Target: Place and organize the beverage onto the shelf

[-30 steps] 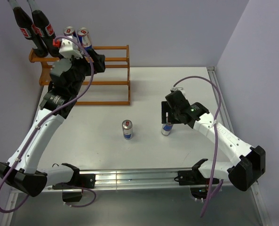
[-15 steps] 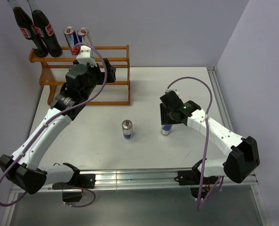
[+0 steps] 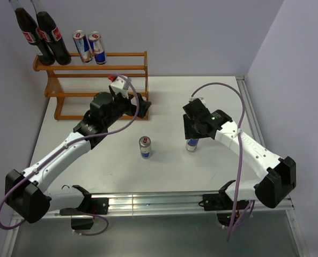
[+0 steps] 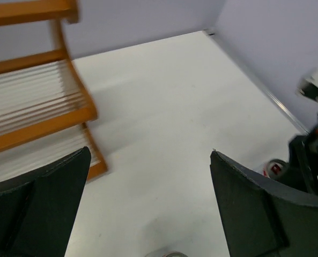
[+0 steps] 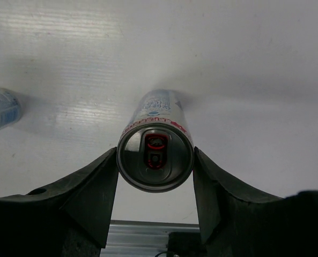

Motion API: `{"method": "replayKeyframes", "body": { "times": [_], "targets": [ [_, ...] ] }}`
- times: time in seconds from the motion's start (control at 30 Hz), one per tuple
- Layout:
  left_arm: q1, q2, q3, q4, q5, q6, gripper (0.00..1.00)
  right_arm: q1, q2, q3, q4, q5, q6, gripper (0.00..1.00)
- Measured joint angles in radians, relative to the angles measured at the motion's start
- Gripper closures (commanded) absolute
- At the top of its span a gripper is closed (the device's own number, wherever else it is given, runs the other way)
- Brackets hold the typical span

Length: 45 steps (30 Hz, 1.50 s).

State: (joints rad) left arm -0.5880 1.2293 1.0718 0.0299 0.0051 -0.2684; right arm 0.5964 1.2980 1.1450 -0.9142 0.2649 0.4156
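Two cola bottles [image 3: 39, 33] and two cans [image 3: 90, 47] stand on the top tier of the wooden shelf [image 3: 102, 81]. A third can [image 3: 145, 147] stands alone mid-table. A fourth can [image 3: 191, 144] stands upright between the fingers of my right gripper [image 3: 193, 135]. In the right wrist view its top [image 5: 155, 160] touches both fingers of that gripper [image 5: 155, 167], which is shut on it. My left gripper [image 3: 141, 105] is open and empty by the shelf's right end. Its wrist view [image 4: 149, 152] shows the shelf [image 4: 38, 115] at left.
The purple back wall and right wall close the table [image 3: 223, 96] in. A metal rail [image 3: 148, 202] runs along the near edge. In the right wrist view the lone can [image 5: 0, 110] lies far to the left. In the left wrist view its rim [image 4: 167, 254] peeks in at the bottom.
My left gripper has come away from the two cans on the top tier and moved down and right, past the shelf's end. My right gripper has shifted slightly around its can.
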Motion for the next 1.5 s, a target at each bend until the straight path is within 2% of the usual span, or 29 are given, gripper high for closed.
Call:
{"method": "replayKeyframes", "body": {
  "times": [0.17,0.33,0.6,0.83,1.23,1.33,1.4,1.5],
  "targets": [
    [-0.037,-0.029,-0.135,0.202,0.183,0.057,0.0,0.002,-0.005,0.093,-0.037,0.009,-0.016,0.74],
    [-0.095,-0.036,-0.232,0.341,0.28,0.135,0.0,0.018,-0.006,0.185,-0.085,0.027,-0.034,0.79],
    [-0.208,0.009,-0.283,0.47,0.286,0.224,0.0,0.069,0.004,0.373,-0.188,0.045,-0.066,0.82],
    [-0.225,0.104,-0.281,0.512,0.302,0.224,0.0,0.134,0.065,0.545,-0.254,0.065,-0.078,0.83],
    [-0.262,0.156,-0.258,0.535,0.303,0.225,0.0,0.24,0.152,0.687,-0.287,0.064,-0.084,0.83],
    [-0.265,0.165,-0.257,0.534,0.286,0.228,0.03,0.256,0.166,0.698,-0.286,0.052,-0.084,0.83],
    [-0.266,0.171,-0.257,0.534,0.278,0.228,0.1,0.264,0.173,0.703,-0.286,0.041,-0.084,0.83],
    [-0.269,0.177,-0.257,0.533,0.266,0.228,0.27,0.27,0.181,0.708,-0.286,0.029,-0.084,0.83]
  ]
}}
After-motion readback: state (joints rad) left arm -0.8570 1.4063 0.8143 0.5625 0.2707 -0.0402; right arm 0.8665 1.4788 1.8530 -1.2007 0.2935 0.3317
